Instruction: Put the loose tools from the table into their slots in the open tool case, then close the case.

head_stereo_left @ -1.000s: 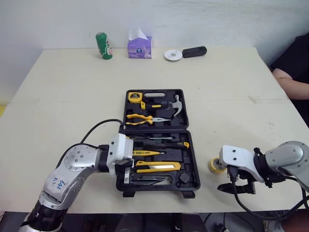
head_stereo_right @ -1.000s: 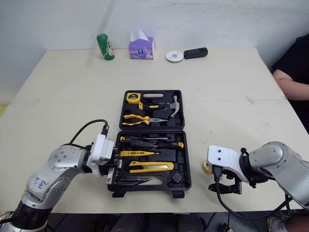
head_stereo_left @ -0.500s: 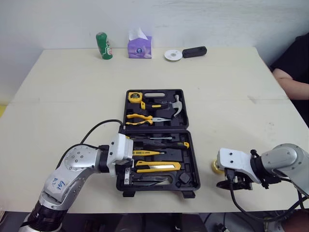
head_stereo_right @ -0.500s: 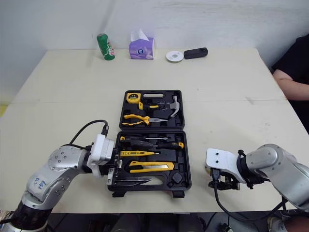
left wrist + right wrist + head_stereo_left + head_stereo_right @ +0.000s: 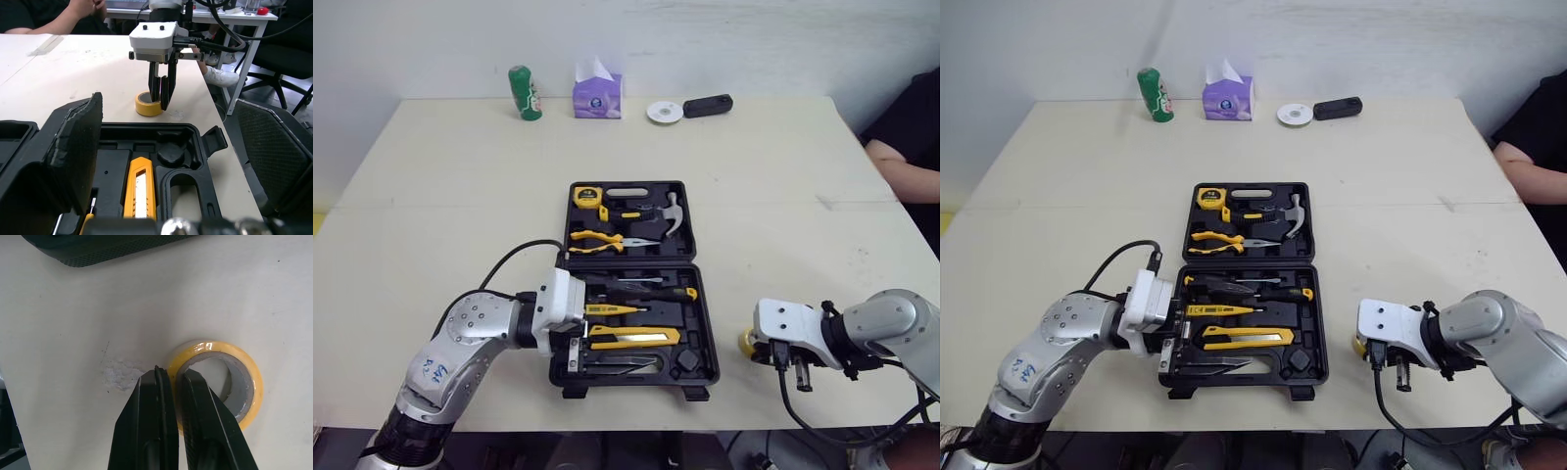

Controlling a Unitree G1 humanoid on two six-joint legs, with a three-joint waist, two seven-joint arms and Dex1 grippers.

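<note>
Right hand (image 5: 173, 373) pinches the wall of the yellow tape roll (image 5: 252, 382) on the counter (image 5: 460, 196); left hand (image 5: 573, 346) is spread at the tool case (image 5: 709, 323).

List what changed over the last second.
The right gripper dropped slightly onto the tape. Its jaws, open before, now pinch the roll's wall, one finger inside the ring. The tape stays flat on the table, right of the case. The left gripper, open at the case's left edge, and the tools in the case stayed put.
</note>
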